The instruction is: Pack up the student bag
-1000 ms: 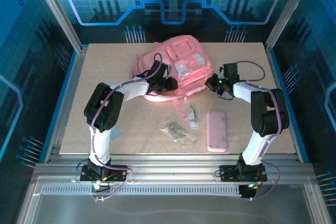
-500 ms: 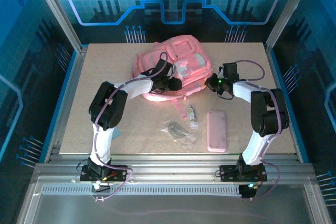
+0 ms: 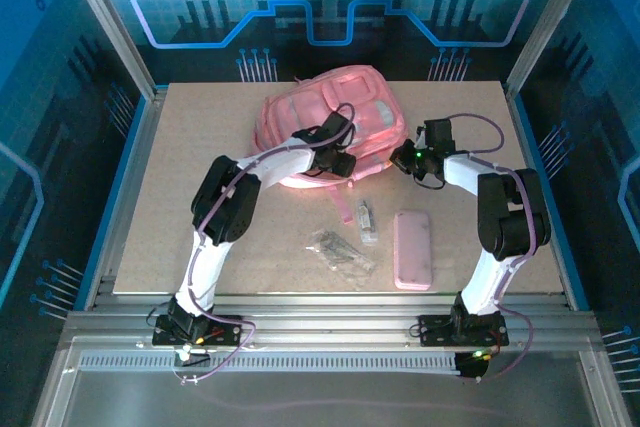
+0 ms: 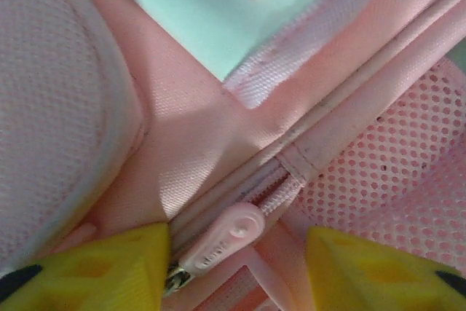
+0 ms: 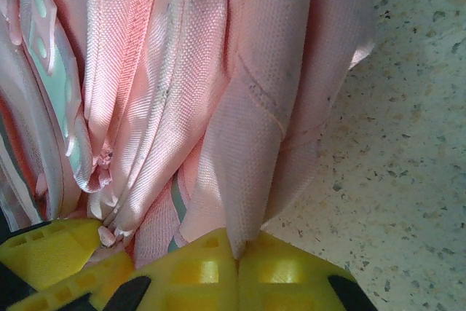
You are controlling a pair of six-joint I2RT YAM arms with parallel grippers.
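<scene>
Just then, the student bag (image 3: 345, 107), a large soft pink fabric backpack, lay on the speckled tabletop (image 3: 200, 197). At the bag's near edge the left gripper (image 4: 237, 253) held its yellow fingers (image 4: 109, 267) apart, with a pink zipper pull (image 4: 222, 242) between them. At the bag's right side the right gripper (image 5: 237, 256) pinched a fold of its fabric. A flat pink rectangular pencil case (image 3: 412, 249) lay nearer than the bag.

student bag (image 3: 345, 87) part-hidden (by left arm (image 3: 270, 159)), packets (image 3: 341, 250) indistinct
</scene>
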